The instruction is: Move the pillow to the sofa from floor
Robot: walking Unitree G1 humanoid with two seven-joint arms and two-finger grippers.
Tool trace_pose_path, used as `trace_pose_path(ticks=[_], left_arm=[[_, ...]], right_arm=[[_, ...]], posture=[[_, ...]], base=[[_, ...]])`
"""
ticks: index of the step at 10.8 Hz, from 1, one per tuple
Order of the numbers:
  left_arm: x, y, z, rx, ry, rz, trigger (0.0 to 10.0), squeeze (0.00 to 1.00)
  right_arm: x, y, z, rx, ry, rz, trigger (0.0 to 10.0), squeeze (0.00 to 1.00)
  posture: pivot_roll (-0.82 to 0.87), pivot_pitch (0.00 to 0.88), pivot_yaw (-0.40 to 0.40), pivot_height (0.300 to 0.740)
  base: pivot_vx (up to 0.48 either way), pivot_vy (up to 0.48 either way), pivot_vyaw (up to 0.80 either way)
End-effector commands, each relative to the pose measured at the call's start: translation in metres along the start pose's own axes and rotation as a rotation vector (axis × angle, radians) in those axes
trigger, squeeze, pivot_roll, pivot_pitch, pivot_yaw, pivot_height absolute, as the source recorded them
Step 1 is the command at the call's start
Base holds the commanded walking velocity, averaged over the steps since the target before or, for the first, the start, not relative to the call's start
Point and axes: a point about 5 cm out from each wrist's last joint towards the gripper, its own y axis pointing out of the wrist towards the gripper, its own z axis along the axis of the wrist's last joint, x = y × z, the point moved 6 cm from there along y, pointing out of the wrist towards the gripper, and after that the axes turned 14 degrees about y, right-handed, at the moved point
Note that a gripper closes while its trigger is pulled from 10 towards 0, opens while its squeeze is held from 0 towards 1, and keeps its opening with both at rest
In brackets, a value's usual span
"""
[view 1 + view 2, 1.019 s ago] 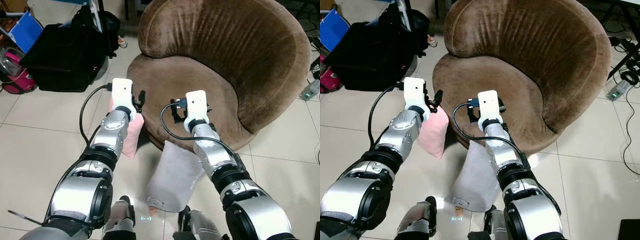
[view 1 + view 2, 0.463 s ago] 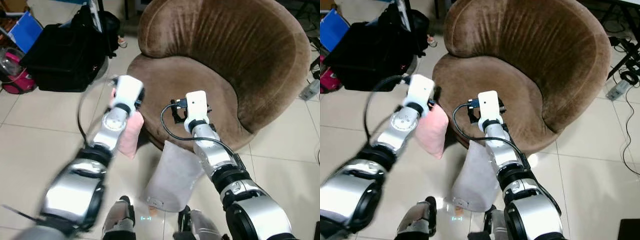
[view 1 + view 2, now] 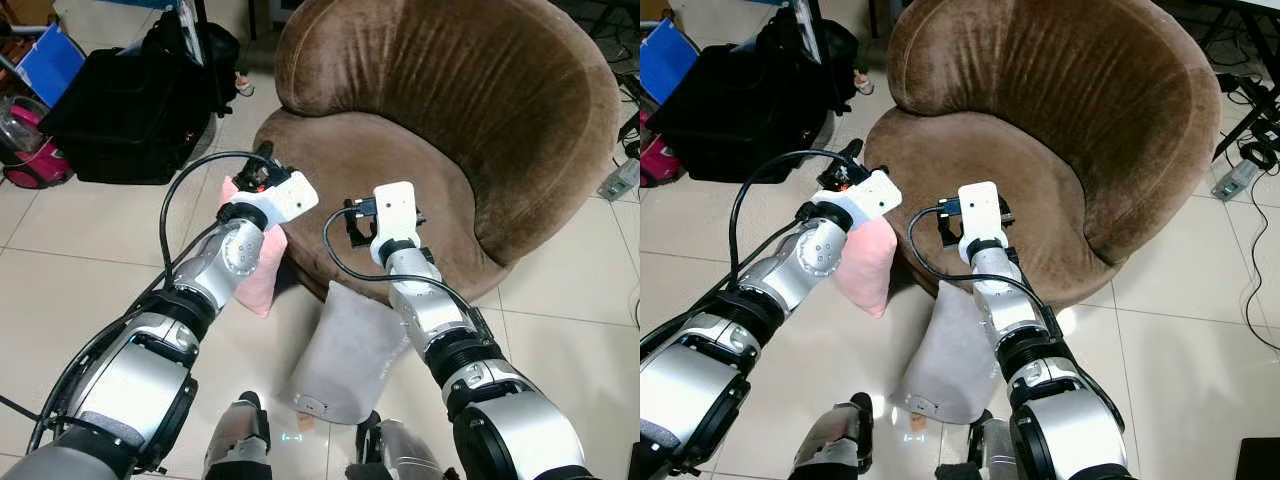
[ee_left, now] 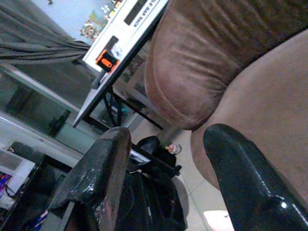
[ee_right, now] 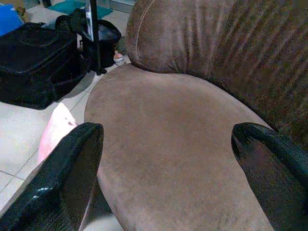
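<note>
At frame centre, the open, empty left claw (image 3: 262, 163) has been rolled sideways above the pink pillow (image 3: 258, 262), unlifted beside the sofa (image 3: 440, 110); the right claw (image 5: 168, 163) is held open.

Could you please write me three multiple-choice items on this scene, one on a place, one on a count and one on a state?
1. Where is the small pink fabric pillow?
A. on the sofa seat
B. on the floor against the sofa's front
C. on the black bag

2. How many pillows lie on the tiled floor?
A. one
B. two
C. four

3. How are the right gripper's fingers?
A. spread wide, empty
C. shut on a pillow
B. shut on a cable

Answers:
1 B, it leans at the round brown velvet sofa's base, under the left gripper.
2 B, the pink one and a flat grey pillow.
3 A, the right wrist view shows only the seat between them.
</note>
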Motion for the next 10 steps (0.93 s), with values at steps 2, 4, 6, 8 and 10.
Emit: trace_pose_path(ticks=[2, 4, 6, 8, 10], left_arm=[[0.019, 0.000, -0.015, -0.189, -0.669, -0.076, 10.0, 0.00], [0.007, 0.004, -0.034, -0.312, -1.379, 0.062, 10.0, 0.00], [-0.011, 0.008, -0.038, -0.240, -1.549, 0.131, 10.0, 0.00], [-0.032, 0.013, -0.035, -0.140, -1.633, 0.164, 10.0, 0.00], [-0.059, 0.018, -0.027, -0.051, -1.485, 0.201, 10.0, 0.00]], right_arm=[[0.005, -0.005, -0.011, -0.024, 0.005, -0.020, 10.0, 0.00], [0.005, -0.006, -0.013, -0.028, 0.007, -0.020, 10.0, 0.00], [0.005, -0.007, -0.016, -0.034, 0.008, -0.022, 10.0, 0.00], [0.006, -0.007, -0.017, -0.035, 0.009, -0.026, 10.0, 0.00], [0.005, -0.007, -0.017, -0.036, 0.010, -0.026, 10.0, 0.00]], posture=[[0.22, 0.210, -0.057, 0.740], [0.21, 0.215, -0.055, 0.740], [0.21, 0.218, -0.055, 0.740], [0.21, 0.215, -0.052, 0.740], [0.21, 0.221, -0.049, 0.740]], base=[[0.000, 0.000, 0.00], [0.000, 0.000, 0.00], [0.000, 0.000, 0.00], [0.000, 0.000, 0.00], [0.000, 0.000, 0.00]])
